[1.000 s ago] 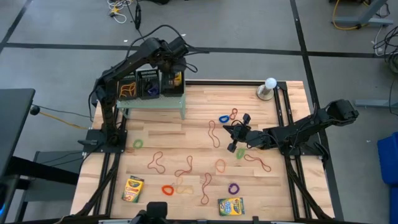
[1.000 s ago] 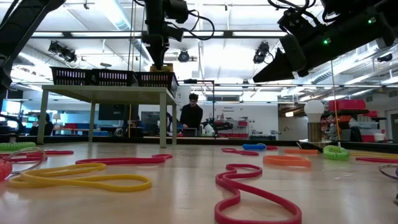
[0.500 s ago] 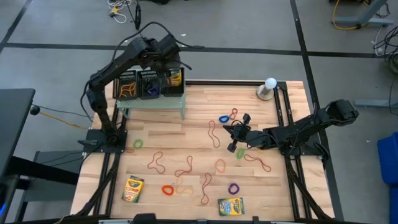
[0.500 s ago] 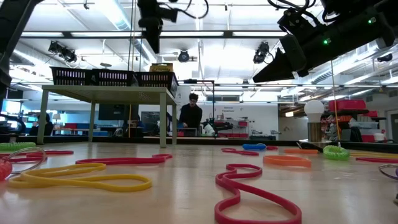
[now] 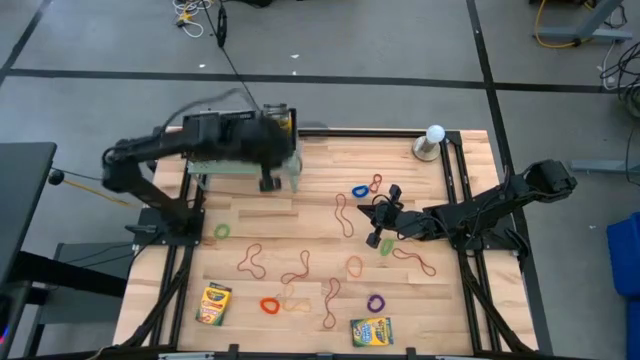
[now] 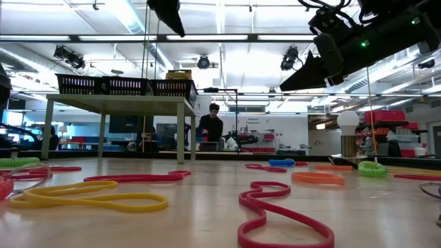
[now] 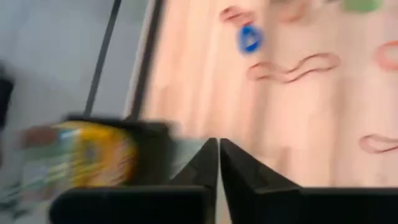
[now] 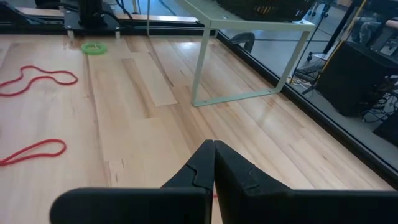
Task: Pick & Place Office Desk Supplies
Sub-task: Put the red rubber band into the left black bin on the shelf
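Lying looped on pale planks, thin rubber bands [image 5: 344, 214], left fingers [image 7: 218, 163] clenched empty, right fingers [image 8: 214, 163] clenched.

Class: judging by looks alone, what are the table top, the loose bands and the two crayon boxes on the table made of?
Table top: pale wood, visible plank grain, light sheen. Bands: probably rubber, thin, limp, brightly coloured loops. Crayon boxes: likely printed cardboard, flat-sided, yellow and green.

The dark left arm [image 5: 190, 150] is motion-blurred, hiding the small black rectangular mesh trays at the tabletop's eleven o'clock.
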Available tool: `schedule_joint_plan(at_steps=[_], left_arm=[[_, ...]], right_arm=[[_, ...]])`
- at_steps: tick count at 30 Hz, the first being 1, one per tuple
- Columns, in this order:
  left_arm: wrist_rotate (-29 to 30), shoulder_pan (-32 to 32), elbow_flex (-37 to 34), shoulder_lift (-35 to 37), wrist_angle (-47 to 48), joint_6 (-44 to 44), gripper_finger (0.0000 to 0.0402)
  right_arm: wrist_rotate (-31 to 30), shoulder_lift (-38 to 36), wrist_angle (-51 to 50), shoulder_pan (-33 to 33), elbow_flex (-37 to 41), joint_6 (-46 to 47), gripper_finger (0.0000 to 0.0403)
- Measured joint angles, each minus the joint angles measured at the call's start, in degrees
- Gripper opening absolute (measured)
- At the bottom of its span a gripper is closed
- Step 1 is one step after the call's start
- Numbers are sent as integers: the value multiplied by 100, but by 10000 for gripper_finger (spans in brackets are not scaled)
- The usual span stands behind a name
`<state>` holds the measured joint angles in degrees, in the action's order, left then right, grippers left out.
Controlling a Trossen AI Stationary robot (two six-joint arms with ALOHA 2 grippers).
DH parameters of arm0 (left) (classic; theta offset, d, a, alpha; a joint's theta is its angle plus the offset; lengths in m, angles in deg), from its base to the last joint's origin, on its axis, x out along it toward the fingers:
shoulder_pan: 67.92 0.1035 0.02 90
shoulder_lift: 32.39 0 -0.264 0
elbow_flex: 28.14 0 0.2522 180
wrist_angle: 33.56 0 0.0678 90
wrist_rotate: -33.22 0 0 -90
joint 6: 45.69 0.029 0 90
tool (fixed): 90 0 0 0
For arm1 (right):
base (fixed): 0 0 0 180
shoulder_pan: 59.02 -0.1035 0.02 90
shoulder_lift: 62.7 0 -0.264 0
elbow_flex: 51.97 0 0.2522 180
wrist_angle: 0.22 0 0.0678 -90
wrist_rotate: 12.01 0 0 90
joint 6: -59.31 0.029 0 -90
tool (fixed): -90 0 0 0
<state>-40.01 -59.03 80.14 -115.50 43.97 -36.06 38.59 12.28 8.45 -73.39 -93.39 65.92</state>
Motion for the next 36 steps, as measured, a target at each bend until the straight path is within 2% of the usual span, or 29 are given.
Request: schedule_joint_plan(at_steps=[3,7,13,18,21,25,27,29,32,36], left_arm=[[-3,-519,-1408,591,-1366,-235,7],[29,-1093,-3251,1210,-3552,-729,17],[-54,-1742,-5376,1336,-6574,-1776,22],[-582,-1886,-6253,668,-8492,-2905,23],[-668,-2116,-6325,40,-9394,-3193,22],[-764,-2513,-6231,-922,-11111,-3265,18],[-684,-2669,-6038,-1126,-11185,-3285,15],[-353,-2832,-5762,-1149,-10495,-3295,11],[269,-3100,-5190,-1078,-8466,-3385,9],[364,-3384,-4220,-1092,-5863,-4188,20]], right_arm=[[-2,0,0,2,0,-1,11],[-2,0,0,4,0,4,11],[-323,0,127,9,0,4,11],[-328,-2,315,11,0,260,11],[-95,-2,345,4,0,633,11],[62,2,288,-43,0,816,11],[161,34,222,-151,-1,915,11],[225,83,302,-282,0,952,11],[229,74,514,-420,-13,849,11],[219,81,441,-481,-7,658,11]])
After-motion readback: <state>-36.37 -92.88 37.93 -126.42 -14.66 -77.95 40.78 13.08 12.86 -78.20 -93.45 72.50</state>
